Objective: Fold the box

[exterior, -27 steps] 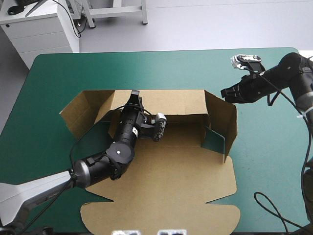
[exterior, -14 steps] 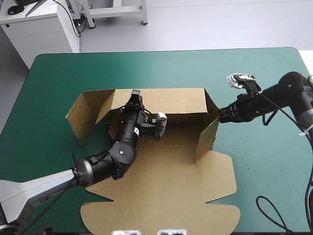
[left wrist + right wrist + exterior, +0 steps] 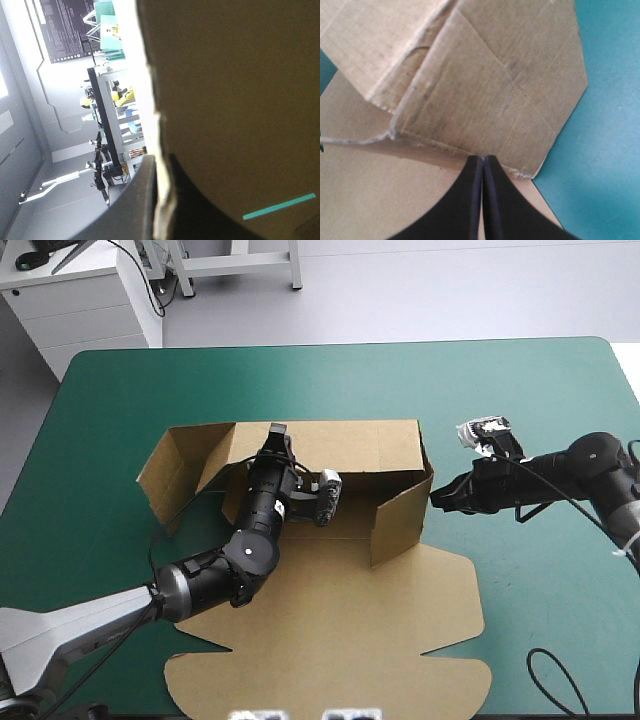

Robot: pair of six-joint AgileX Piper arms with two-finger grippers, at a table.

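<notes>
The brown box [image 3: 330, 640] lies in the middle of the bench [image 3: 520, 380], which has a teal-green cover. The box is only partly made. In the high view, a big flat part of it is spread out toward the bottom of the frame. The back wall [image 3: 365, 445] stands up across the middle of the frame. The left wall [image 3: 180, 468] is partly up at the middle left and opens away to the left. The right wall [image 3: 398, 522] stands up and is swung inward, so it makes a corner with the back wall.

The left tool [image 3: 276, 432] comes in from the lower left. It reaches over the flat board to the top edge of the back wall. In the left wrist view its black fingers [image 3: 137, 205] are nearly together. The thin edge of the board is pinched between them, so this tool is holding the box.

The right tool [image 3: 436, 498] comes in from the right of the frame. Its black fingers [image 3: 465, 200] are pressed together into one point. The tip is right against the outside of the right wall. This tool holds nothing.
</notes>
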